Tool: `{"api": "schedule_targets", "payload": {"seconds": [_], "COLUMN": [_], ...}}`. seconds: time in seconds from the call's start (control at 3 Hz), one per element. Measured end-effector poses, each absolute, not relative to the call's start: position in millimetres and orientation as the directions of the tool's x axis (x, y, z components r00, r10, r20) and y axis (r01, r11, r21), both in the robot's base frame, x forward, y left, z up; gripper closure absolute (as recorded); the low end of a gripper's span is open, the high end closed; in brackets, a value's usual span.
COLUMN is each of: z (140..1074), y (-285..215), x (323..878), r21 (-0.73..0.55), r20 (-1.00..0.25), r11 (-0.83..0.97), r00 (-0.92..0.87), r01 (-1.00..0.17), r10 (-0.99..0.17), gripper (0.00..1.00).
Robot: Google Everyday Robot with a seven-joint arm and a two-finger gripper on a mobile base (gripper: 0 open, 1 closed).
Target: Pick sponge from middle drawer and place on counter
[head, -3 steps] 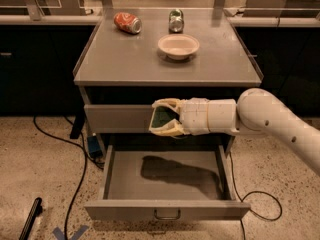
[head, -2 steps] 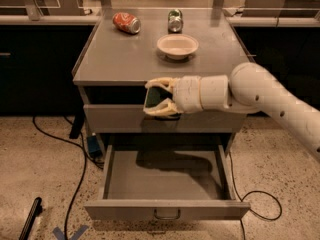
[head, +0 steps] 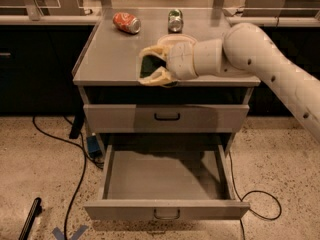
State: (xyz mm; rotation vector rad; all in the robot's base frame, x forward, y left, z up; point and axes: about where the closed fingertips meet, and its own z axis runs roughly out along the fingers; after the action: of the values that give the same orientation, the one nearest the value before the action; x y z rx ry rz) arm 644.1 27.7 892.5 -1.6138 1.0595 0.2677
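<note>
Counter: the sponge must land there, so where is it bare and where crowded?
The counter is bare on its front left, from the red can down to the front edge, beside the gripper holding the sponge. The rear middle is crowded: green can, white bowl.

So the gripper (head: 152, 66) went up with the sponge (head: 148, 65) pinched between its fingers. A second ago it hung in front of the top drawer panel (head: 210, 118), then it slid a bit left, climbed, and ended up over the front edge of the counter (head: 110, 59). That uncovered the panel's wire handle (head: 167, 117), and the wrist came to hide most of the white bowl (head: 176, 37).
</note>
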Motion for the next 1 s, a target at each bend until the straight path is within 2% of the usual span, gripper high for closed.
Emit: {"api": "schedule_targets", "payload": {"seconds": [1.0], "z": [936], "y": [100], "x": [693], "r21": [-0.683], "r20": [-0.616], "r11": [-0.088], "r00": [0.637], "r01": [-0.725], "r10": [-0.464], "gripper": [1.0]}}
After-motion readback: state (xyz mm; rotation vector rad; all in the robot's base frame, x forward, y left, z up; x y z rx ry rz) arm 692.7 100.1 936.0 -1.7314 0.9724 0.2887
